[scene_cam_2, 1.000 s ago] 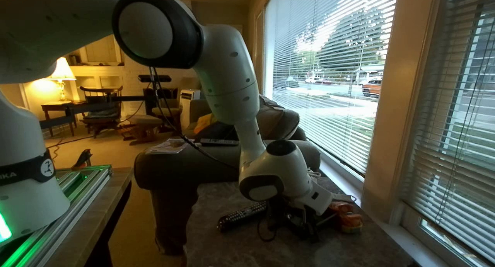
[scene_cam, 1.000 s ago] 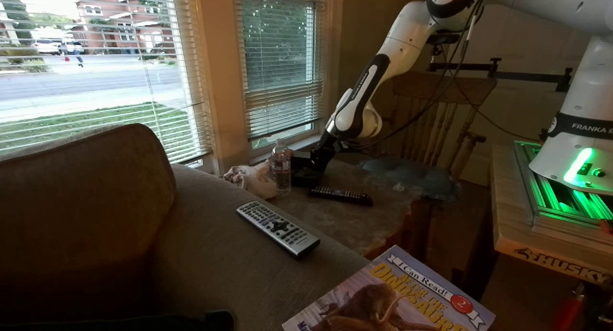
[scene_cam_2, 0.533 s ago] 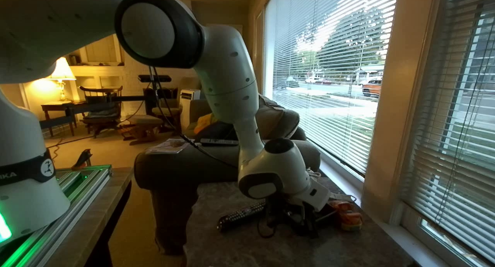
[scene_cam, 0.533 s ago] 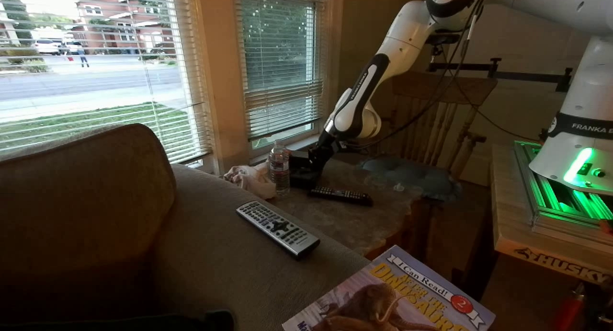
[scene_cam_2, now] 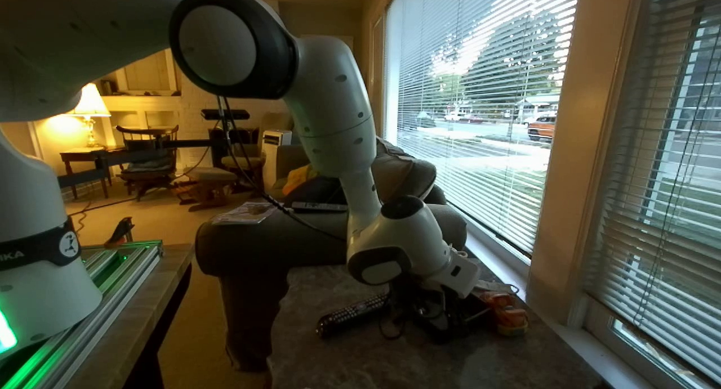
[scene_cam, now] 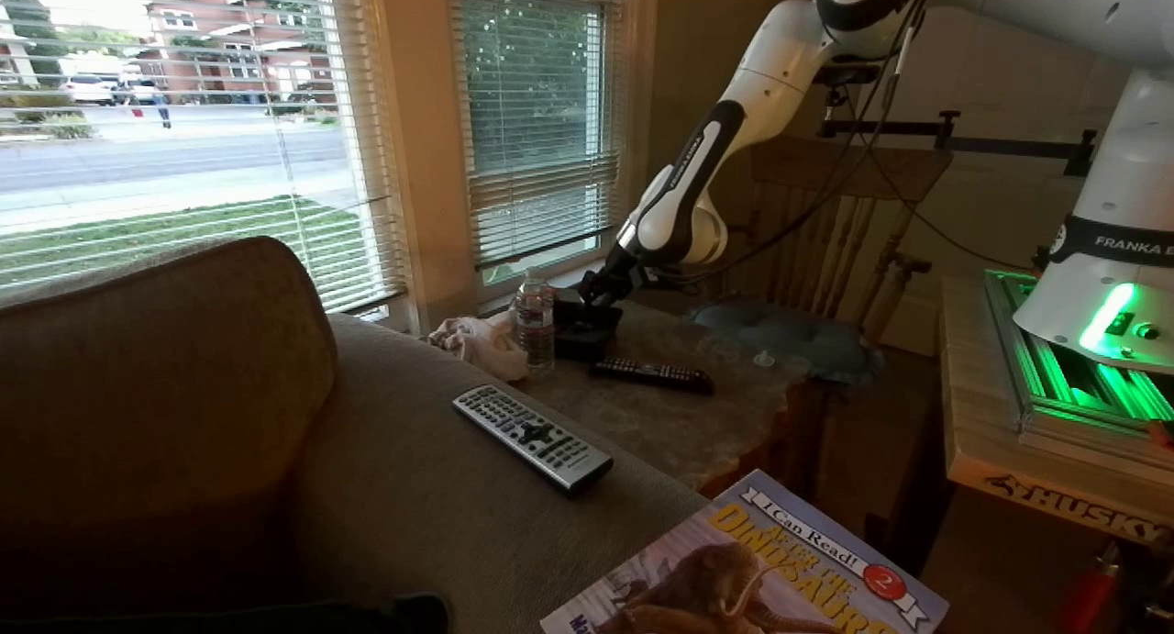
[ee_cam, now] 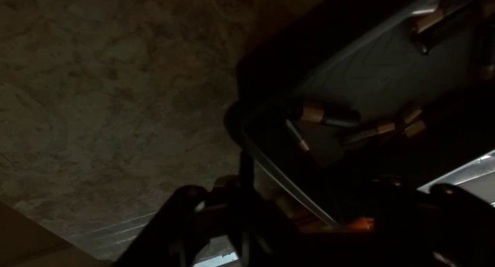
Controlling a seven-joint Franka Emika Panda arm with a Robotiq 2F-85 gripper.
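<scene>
Near the window [scene_cam: 541, 120], a dim worktop [scene_cam: 665, 425] carries a bottle [scene_cam: 536, 329] and a black box [scene_cam: 587, 336] of batteries [ee_cam: 330, 116]; at its rim, the pincer [scene_cam: 594, 294] hangs, spread wide.

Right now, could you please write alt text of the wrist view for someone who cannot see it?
The open tool hangs near one end of a black tray holding several batteries, on a mottled tabletop; the picture is dark.
</scene>
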